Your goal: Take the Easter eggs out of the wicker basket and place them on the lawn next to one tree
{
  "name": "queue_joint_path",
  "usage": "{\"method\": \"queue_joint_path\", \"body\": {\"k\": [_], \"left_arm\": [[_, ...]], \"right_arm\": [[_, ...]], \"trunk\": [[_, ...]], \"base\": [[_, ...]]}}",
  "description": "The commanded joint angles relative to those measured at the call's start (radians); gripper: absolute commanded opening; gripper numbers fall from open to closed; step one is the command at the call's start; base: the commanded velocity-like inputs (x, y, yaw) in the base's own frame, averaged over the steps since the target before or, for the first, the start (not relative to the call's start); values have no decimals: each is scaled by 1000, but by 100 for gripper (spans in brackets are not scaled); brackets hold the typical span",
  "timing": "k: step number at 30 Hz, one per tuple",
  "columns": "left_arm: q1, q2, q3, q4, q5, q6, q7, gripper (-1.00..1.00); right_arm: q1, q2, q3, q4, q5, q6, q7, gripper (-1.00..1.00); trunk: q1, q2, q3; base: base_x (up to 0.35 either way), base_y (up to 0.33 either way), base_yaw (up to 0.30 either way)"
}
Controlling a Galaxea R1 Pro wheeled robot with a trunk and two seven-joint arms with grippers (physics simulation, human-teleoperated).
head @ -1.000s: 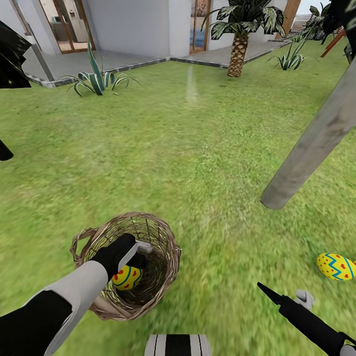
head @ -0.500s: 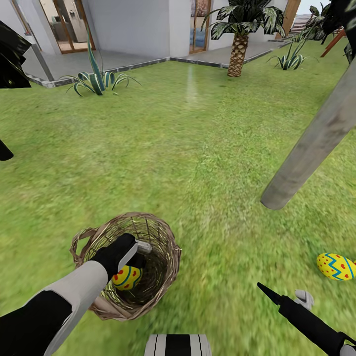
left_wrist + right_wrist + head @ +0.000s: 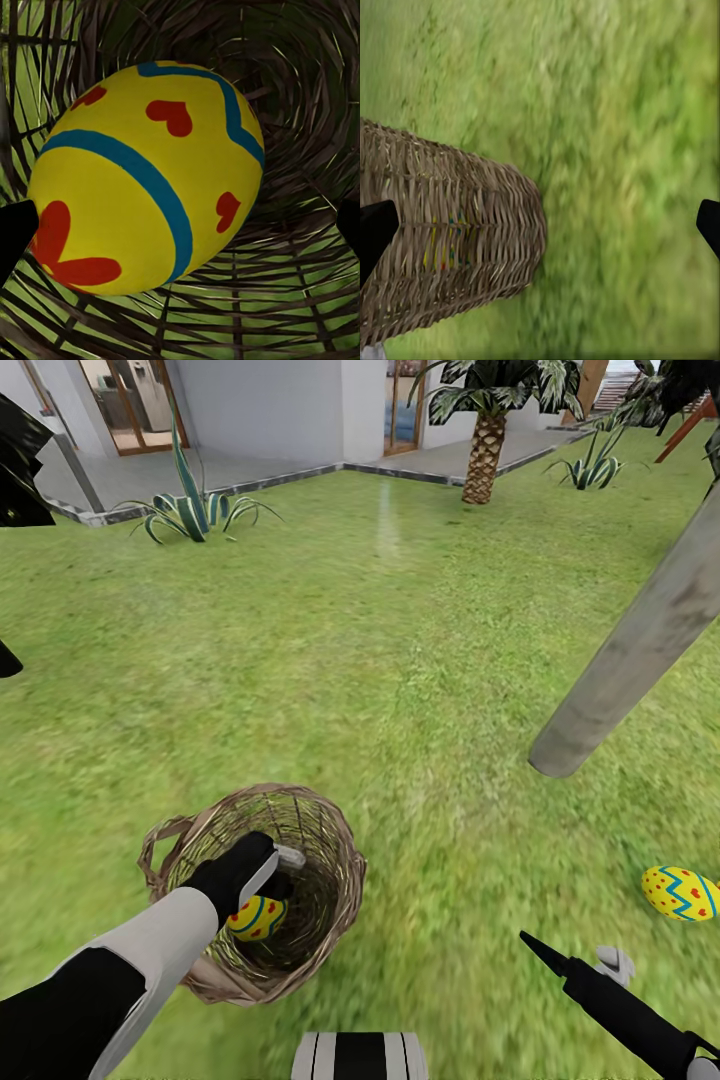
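1. The egg in the basket (image 3: pixel 146 176) lies straight ahead of my left fingers, between them but off toward one side: its blunt end, the one with the red petals, sits right against one dark fingertip (image 3: pixel 13 236), while the other fingertip (image 3: pixel 349 225) stands well clear of its far flank. Its long axis runs slantwise across the line between my two fingertips, not square to it.
2. It rests low inside the wicker basket (image 3: pixel 335 850), on the woven wall and floor, with wicker all around my fingers.
3. My left gripper (image 3: pixel 272 875) is spread wide, wider than the egg, and grips nothing yet. I judge the next thing is to centre the egg between the tips and close, and the slanted axis could let it roll out.
4. My left arm reaches down over the near rim of the basket, the wrist bent so the fingers point into the bowl. This arm is plainly the nearer one.
5. My right gripper (image 3: pixel 540 225) is also wide and empty, looking across the lawn (image 3: pixel 380 660) at the basket's outer wall, with grass beyond my tips.
6. Well apart from both sets of fingers, a second egg (image 3: pixel 680 892) lies on the grass, near the foot of the tree (image 3: pixel 640 650), whose pale trunk leans across the head view.
7. I cannot see a third egg.
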Motion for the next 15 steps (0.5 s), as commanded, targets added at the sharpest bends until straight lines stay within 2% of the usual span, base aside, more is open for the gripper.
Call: {"method": "queue_joint_path", "body": {"k": [1, 15], "left_arm": [[-1, 0, -7, -1, 11, 3, 15, 100], [0, 0, -8, -1, 11, -1, 27, 100]], "right_arm": [[0, 0, -1, 0, -4, 7, 1, 100], [0, 0, -1, 0, -4, 7, 1, 100]], "trunk": [[0, 0, -1], [0, 0, -1]], "base": [[0, 0, 0], [0, 0, 0]]}}
